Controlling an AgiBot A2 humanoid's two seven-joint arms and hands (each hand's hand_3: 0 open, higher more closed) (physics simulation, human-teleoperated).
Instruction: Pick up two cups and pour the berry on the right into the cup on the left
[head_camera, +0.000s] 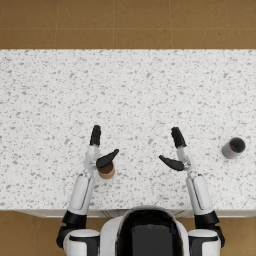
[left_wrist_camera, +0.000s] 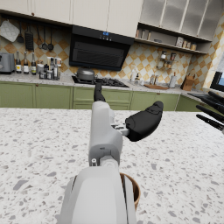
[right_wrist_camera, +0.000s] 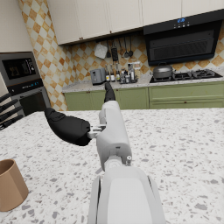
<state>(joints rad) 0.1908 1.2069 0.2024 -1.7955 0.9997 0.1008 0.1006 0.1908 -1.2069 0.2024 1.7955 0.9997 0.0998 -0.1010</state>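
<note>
A brown cup (head_camera: 106, 171) stands near the counter's front edge, just under my left hand (head_camera: 99, 150) and partly hidden by its thumb. That hand is open, fingers stretched forward, holding nothing. The left wrist view shows the brown cup (left_wrist_camera: 132, 190) below the forearm and my left hand (left_wrist_camera: 118, 124) beyond it. A grey cup (head_camera: 233, 148) with something dark red inside stands at the right. My right hand (head_camera: 176, 151) is open and well to the left of the grey cup. The right wrist view has my right hand (right_wrist_camera: 87, 120) and the brown cup (right_wrist_camera: 11, 185).
The speckled white countertop (head_camera: 128, 95) stretches wide with bare surface behind both hands. Its front edge (head_camera: 40, 212) lies close to my forearms. Tiled floor (head_camera: 128, 22) shows beyond the far edge. Kitchen cabinets (left_wrist_camera: 52, 97) and a stove (right_wrist_camera: 183, 76) stand far behind.
</note>
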